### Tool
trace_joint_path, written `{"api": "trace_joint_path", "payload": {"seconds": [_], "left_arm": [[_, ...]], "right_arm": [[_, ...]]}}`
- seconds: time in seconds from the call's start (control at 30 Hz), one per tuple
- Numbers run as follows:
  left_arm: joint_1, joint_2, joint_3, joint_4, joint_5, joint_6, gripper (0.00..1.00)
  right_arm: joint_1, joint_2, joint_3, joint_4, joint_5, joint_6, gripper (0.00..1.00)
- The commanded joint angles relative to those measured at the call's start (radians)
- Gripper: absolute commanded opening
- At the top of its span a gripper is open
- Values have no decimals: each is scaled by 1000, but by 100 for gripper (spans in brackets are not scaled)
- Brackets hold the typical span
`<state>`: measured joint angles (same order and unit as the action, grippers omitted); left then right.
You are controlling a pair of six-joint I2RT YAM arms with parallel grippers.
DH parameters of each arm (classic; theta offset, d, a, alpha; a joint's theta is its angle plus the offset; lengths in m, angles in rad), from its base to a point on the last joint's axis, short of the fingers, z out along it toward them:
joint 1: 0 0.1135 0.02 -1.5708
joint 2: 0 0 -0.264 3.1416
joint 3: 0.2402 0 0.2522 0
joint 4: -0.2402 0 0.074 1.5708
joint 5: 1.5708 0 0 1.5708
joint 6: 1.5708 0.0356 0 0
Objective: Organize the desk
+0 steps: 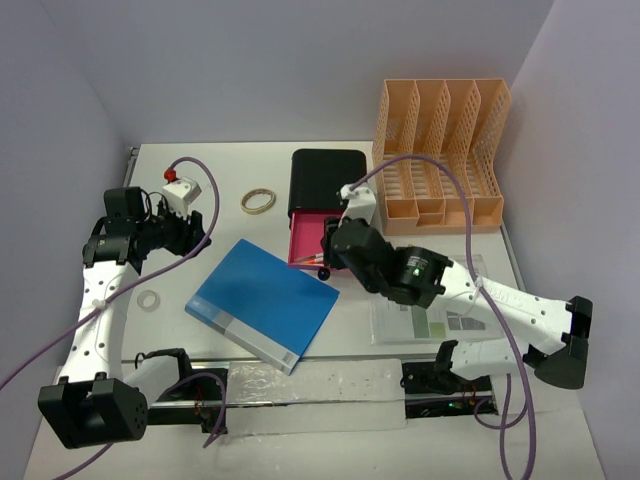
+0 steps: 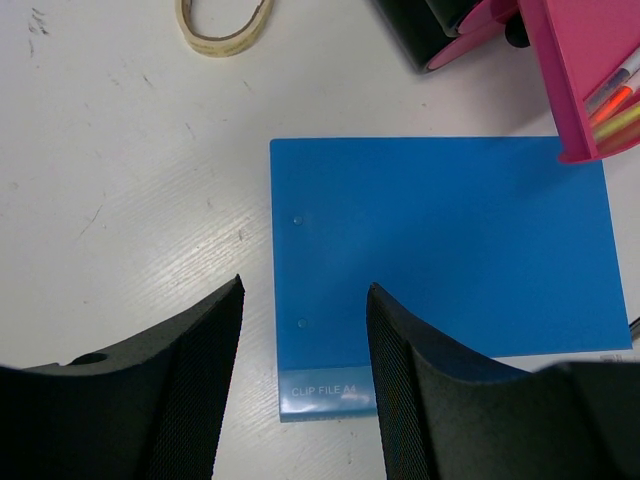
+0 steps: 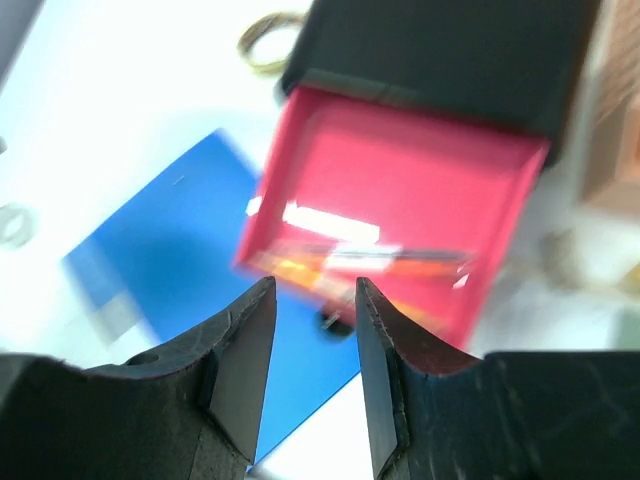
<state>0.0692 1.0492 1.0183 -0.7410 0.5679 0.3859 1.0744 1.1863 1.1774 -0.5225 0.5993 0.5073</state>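
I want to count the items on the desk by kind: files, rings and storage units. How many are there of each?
Blue clip file: 1
Rings: 2, beige ring and clear ring
Storage units: 2, black box with pink drawer, and orange rack
Total on the desk: 5

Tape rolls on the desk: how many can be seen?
2. A tan roll lies left of the black drawer box, toward the far edge; a pale, clear-looking roll lies beside the left arm, left of the blue clip file. More could be hidden under the arms.

White arms, black joints, purple cables.
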Motion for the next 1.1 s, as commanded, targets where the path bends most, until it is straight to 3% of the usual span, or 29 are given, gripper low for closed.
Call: {"api": "trace_joint_path", "payload": {"seconds": [0.0, 0.27, 0.57, 0.83, 0.9, 1.07], "left_arm": [[7, -19, 37, 6, 50, 5, 59], [7, -41, 32, -9, 49, 18, 59], [8, -55, 21, -23, 43, 40, 59], [9, -84, -9, -10, 47, 57, 59], [10, -81, -12, -8, 53, 57, 59], [9, -74, -9, -13, 65, 63, 59]], "right_arm": [[97, 12, -7, -138, 192, 340, 45], [219, 93, -96, -121, 280, 565, 44], [237, 164, -176, -8, 291, 689, 42], [221, 309, -132, -103, 312, 791, 62], [206, 332, -130, -94, 304, 797, 61], [200, 326, -146, -93, 357, 841, 43]]}}
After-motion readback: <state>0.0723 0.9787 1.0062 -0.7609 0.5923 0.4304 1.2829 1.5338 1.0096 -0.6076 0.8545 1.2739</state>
